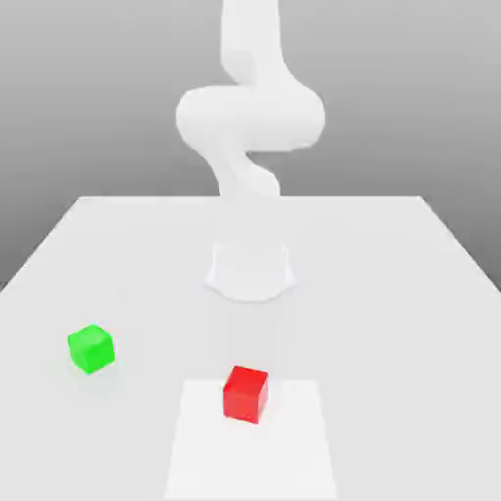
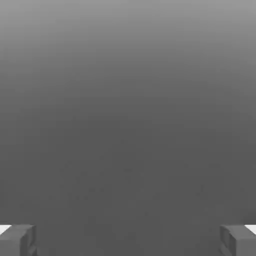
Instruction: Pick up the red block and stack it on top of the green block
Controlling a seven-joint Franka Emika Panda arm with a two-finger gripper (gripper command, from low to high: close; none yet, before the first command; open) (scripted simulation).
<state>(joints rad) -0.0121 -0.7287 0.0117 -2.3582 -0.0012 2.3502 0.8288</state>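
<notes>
The table (image 1: 391, 294) is showing as a flat, matte white surface with straight edges, narrowing toward its far edge in the exterior view; a slightly brighter rectangular patch (image 1: 294, 450) is lying flush on it at the middle of the near edge. The red block (image 1: 245, 393) is sitting on that patch, toward the patch's far side, a plain matte cube with crisp edges and no markings. The green block (image 1: 91, 348) is a matching cube, resting on the bare table toward the edge on the exterior view's left, well apart from the red one and a little farther from the near edge. The arm (image 1: 250, 117) is appearing as smooth white rounded links rising from a round base (image 1: 250, 272) at the table's centre, beyond both blocks. In the hand view the gripper (image 2: 128, 241) is standing fully spread: two grey, blocky fingertips (image 2: 17, 240) are sitting far apart with nothing between them, gripping and touching nothing, facing plain grey background. Open table is lying all around both cubes; neither is touching anything or overhanging an edge.
</notes>
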